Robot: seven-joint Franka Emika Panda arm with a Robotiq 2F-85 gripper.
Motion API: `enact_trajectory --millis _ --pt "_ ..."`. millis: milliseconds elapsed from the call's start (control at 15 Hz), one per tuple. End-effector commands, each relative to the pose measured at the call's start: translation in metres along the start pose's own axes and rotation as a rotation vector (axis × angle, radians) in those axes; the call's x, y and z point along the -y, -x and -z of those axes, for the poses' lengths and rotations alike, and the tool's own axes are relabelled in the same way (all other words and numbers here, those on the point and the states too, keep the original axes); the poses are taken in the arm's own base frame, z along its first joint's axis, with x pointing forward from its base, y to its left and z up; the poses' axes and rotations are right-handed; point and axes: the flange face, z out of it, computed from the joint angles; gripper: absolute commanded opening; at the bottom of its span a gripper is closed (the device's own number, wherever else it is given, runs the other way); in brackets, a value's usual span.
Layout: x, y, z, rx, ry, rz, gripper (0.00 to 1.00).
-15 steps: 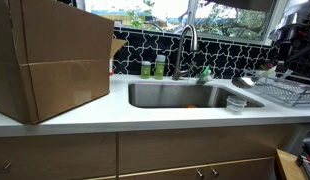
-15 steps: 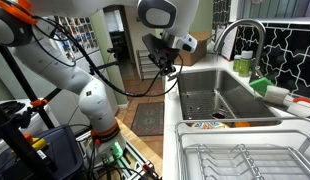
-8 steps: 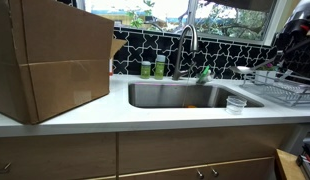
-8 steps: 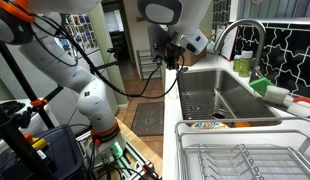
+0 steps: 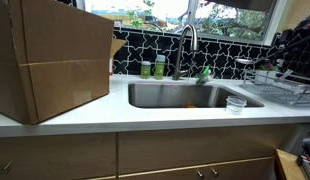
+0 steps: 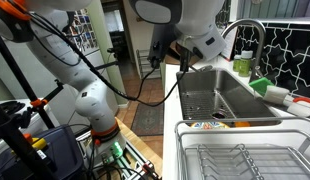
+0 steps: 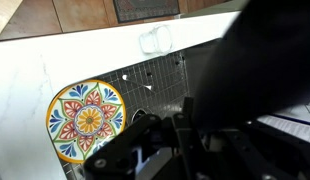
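Having been swung across, claw [image 6: 183, 62] is held above rack [image 7: 163, 82] and plate [image 7: 87, 120]; reach shortened; grip cannot be told.

In an exterior view I face the sink [image 5: 185, 96] front-on from mid-distance; in an exterior view I look along it from above the dish rack [image 6: 245, 160]. Both exterior views share the sink. My wrist view stares down, well above the sink and the patterned plate.

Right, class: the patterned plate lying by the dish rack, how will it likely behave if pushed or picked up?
The patterned plate looks glazed and rigid: probably stiff, slippery, breakable. Lying flat in the sink, it would likely slide rather than roll. Its low rim may be hard to pinch.
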Motion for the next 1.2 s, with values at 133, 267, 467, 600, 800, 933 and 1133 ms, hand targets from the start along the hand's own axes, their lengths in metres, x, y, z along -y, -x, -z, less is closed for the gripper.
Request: enact_trajectory --millis 133,267,467,600,800,933,1133 --pt "0.004 0.0 -0.003 0.009 0.004 0.008 0.07" --pt "0.006 -0.001 -0.005 0.013 0.008 0.012 0.07" --pt "0.001 -0.009 -0.001 -0.049 -0.016 -0.036 0.02" --pt "-0.009 -0.022 0.012 -0.147 -0.044 -0.113 0.02" --pt "-0.024 -0.034 0.028 -0.281 -0.074 -0.207 0.02" --pt "-0.033 -0.04 0.039 -0.359 -0.091 -0.28 0.02" --pt "-0.05 -0.045 0.059 -0.451 -0.13 -0.403 0.02"
